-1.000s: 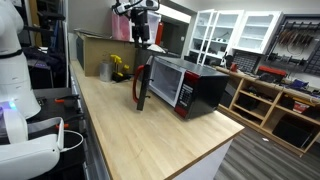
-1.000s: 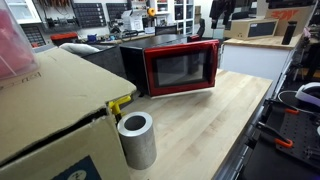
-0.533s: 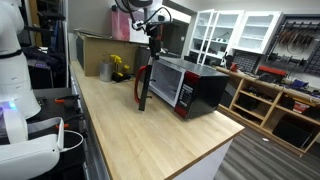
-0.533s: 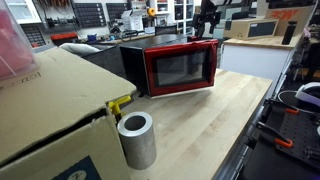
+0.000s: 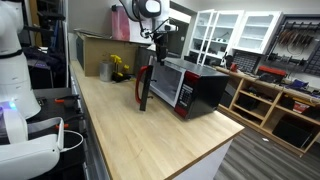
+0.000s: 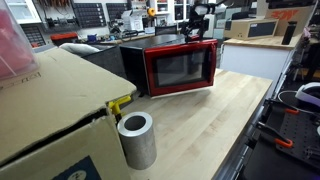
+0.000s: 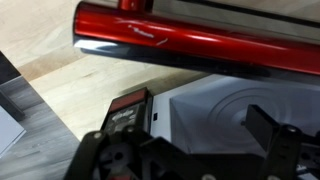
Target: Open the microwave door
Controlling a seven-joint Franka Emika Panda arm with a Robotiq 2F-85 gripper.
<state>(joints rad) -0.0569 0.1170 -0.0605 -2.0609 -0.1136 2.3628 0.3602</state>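
The microwave stands on a wooden countertop; its black side also shows in an exterior view. The microwave door stands swung open, edge-on, at the oven's left. Its red outer face with dark window shows in an exterior view. My gripper hangs above the oven's front corner by the door and touches nothing; it also shows in an exterior view. In the wrist view the gripper is open and empty. The door's red top edge runs across above it, with a pale surface with rings below.
A brown cardboard box stands at the counter's back, close to the camera in an exterior view. A grey cylinder and a yellow object sit beside it. The counter edge drops off past the microwave.
My gripper has moved sideways and a little lower, from beside the door to above the oven's front corner. The door has not moved.
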